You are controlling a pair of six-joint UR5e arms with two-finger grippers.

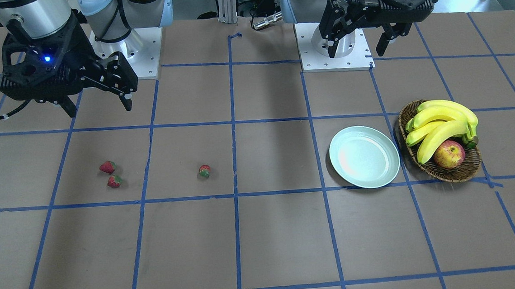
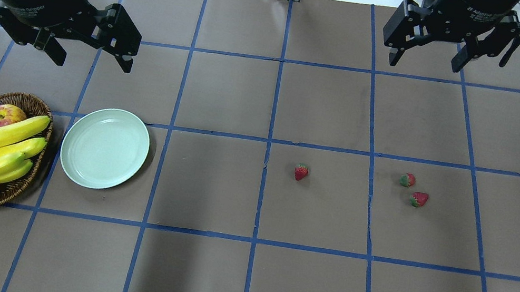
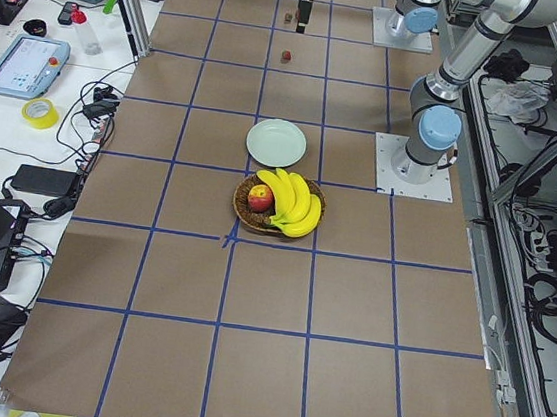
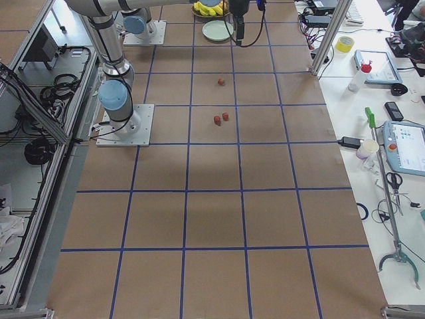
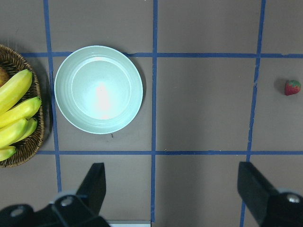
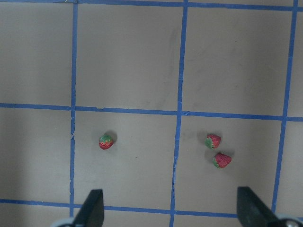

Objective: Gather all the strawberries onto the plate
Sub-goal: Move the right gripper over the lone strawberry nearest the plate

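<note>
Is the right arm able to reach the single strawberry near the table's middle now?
Probably yes: the right tool hangs open above bare table, and nothing stands around the single strawberry.

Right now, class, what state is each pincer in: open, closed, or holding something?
Left pincer: open, holding nothing.
Right pincer: open, holding nothing.
</note>
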